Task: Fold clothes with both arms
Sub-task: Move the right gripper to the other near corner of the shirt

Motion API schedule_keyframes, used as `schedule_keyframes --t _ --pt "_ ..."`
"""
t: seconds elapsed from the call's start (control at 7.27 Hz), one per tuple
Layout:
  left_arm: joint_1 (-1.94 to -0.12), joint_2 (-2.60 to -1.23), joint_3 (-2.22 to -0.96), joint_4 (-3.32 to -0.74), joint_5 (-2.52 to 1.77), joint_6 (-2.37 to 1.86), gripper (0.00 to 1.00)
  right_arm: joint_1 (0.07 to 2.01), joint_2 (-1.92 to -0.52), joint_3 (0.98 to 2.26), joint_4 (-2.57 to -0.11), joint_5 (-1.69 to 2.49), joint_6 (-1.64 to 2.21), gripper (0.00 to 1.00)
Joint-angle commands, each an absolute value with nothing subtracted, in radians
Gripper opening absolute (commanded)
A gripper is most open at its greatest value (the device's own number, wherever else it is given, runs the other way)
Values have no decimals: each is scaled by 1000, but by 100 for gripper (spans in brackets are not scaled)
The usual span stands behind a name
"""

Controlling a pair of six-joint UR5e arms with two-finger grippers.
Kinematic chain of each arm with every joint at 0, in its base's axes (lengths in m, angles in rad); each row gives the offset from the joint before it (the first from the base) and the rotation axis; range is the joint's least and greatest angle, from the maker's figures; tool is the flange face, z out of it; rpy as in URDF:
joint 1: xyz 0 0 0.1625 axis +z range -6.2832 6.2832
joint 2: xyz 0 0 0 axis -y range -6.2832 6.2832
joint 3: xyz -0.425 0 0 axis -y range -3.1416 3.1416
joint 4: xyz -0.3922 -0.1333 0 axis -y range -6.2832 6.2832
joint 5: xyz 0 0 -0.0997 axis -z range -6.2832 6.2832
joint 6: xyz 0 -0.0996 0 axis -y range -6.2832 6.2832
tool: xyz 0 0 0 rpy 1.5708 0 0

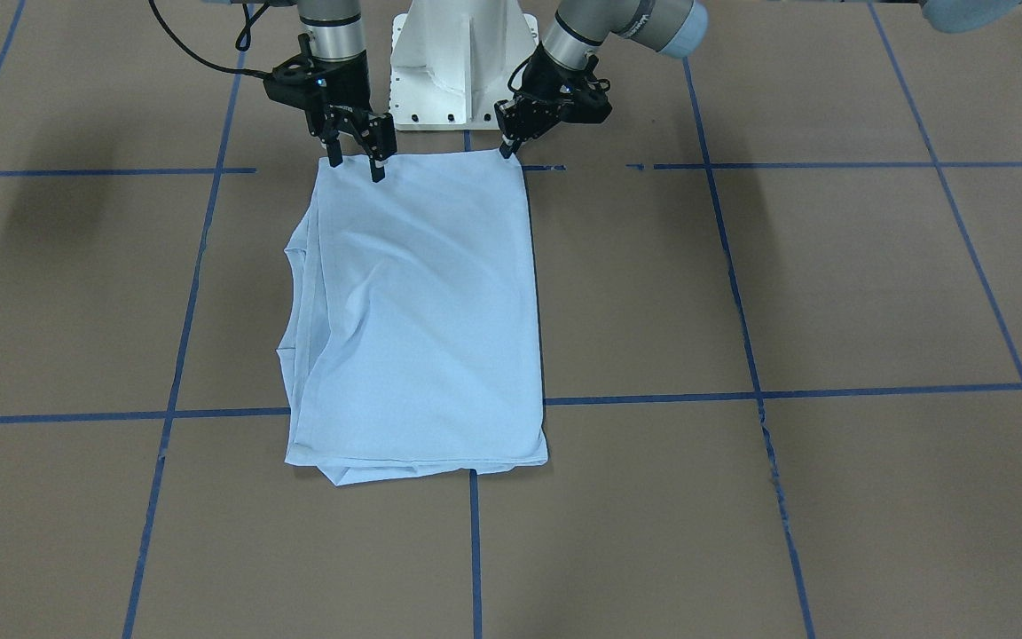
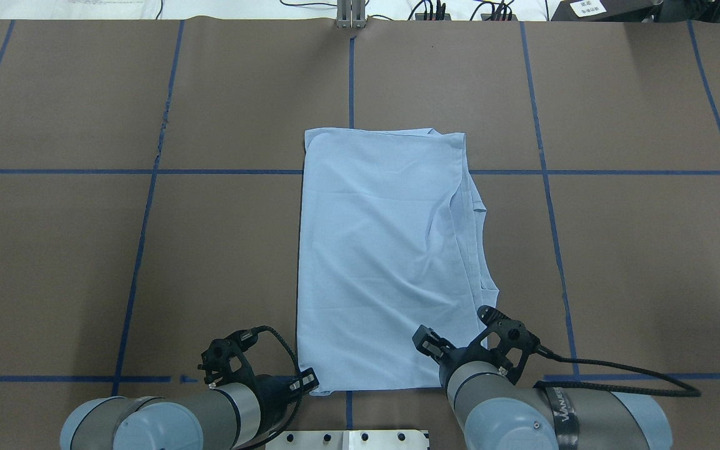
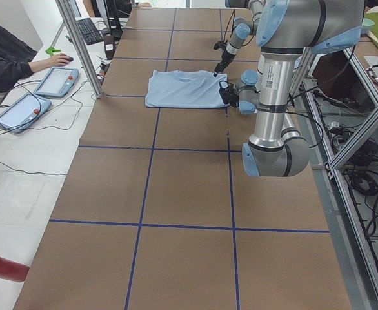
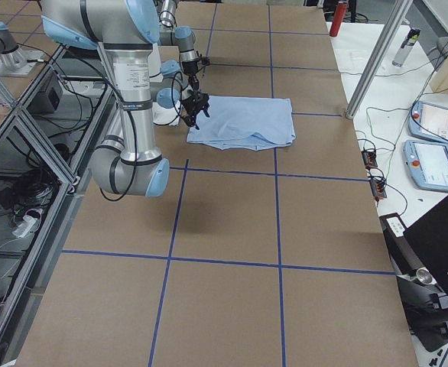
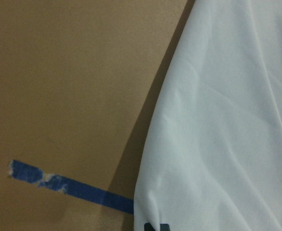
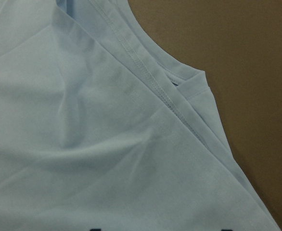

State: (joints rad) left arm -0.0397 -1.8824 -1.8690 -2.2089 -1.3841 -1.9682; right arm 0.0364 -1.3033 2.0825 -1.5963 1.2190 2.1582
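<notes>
The left gripper (image 1: 507, 151) has its fingers drawn together on 1 near corner of the T-shirt (image 1: 422, 311), the cloth edge slightly raised there in its wrist view. The right gripper (image 1: 355, 166) stands with its 2 fingers apart, tips down at the same near hem toward the other corner, clamped on nothing. Both work just in front of the white base (image 1: 462, 62). The table (image 1: 830, 284) is covered in matte brown sheeting, marked into large squares by blue tape (image 1: 746, 355), torn in places. Beyond the far side, an operator (image 3: 5, 55) in black sits at a white bench with 2 handheld consoles (image 3: 57, 81); a red cylinder (image 3: 2, 267) lies nearer that camera. The right arm (image 2: 585, 419) carries a black band with white lettering that begins "WAN"; the rest cannot be read. The T-shirt lies flat mid-table, straight ahead of the base and across the centre tape line. It is light blue, plain side up, folded to a tall rectangle, with softly creased, stitched neckline layers showing along the robot's right edge.
</notes>
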Motion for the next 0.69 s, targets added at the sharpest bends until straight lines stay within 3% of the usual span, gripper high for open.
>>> schedule_keyframes --t 0.0,0.55 --pt "-40 -1882 -1864 -2209 -1378 -1968 0 -21 -1296 2059 -1666 1204 2213 87" --pt "-38 -1882 -1864 -2209 -1378 -1968 0 -37 -1284 2014 -1675 1189 2238 84"
